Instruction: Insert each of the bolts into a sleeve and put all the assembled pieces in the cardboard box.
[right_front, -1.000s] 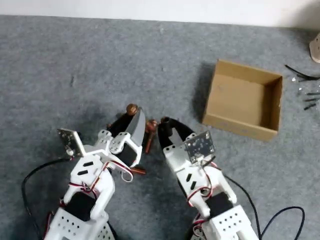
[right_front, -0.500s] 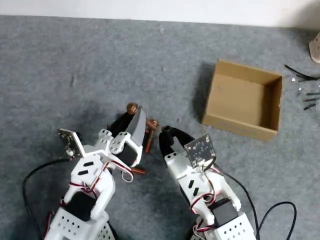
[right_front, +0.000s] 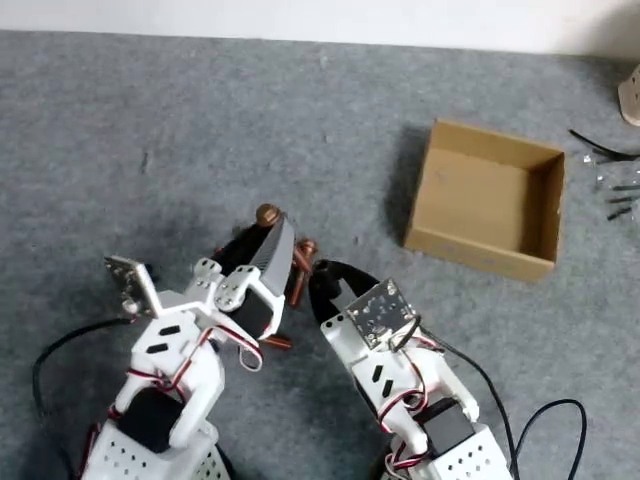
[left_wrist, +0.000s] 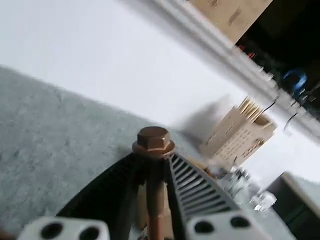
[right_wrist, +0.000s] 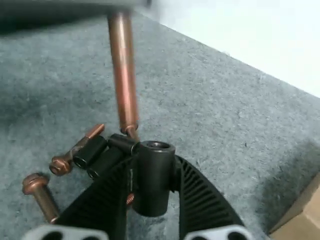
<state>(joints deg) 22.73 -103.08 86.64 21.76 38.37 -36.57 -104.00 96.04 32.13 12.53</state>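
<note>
My left gripper (right_front: 268, 228) is shut on a copper bolt (right_front: 266, 214), held upright with its hex head (left_wrist: 153, 141) above the fingertips. In the right wrist view its shaft (right_wrist: 122, 75) hangs down just behind a black sleeve (right_wrist: 152, 175). My right gripper (right_wrist: 154, 166) is shut on that sleeve, which stands upright with its bore facing up. In the high view the right gripper (right_front: 322, 275) sits just right of the left one. Loose bolts (right_wrist: 64, 163) and black sleeves (right_wrist: 97, 152) lie on the carpet between the arms. The open cardboard box (right_front: 545, 205) stands at the far right.
Grey carpet (right_front: 150, 120) covers the table. Another bolt (right_front: 276, 342) lies beside the left arm. Small screws and black cables (right_front: 612, 185) lie right of the box. A white wall (right_front: 300, 15) borders the far edge.
My right gripper has drawn back and swung left with the sleeve, closer to the left gripper's bolt. The left arm has shifted only slightly.
</note>
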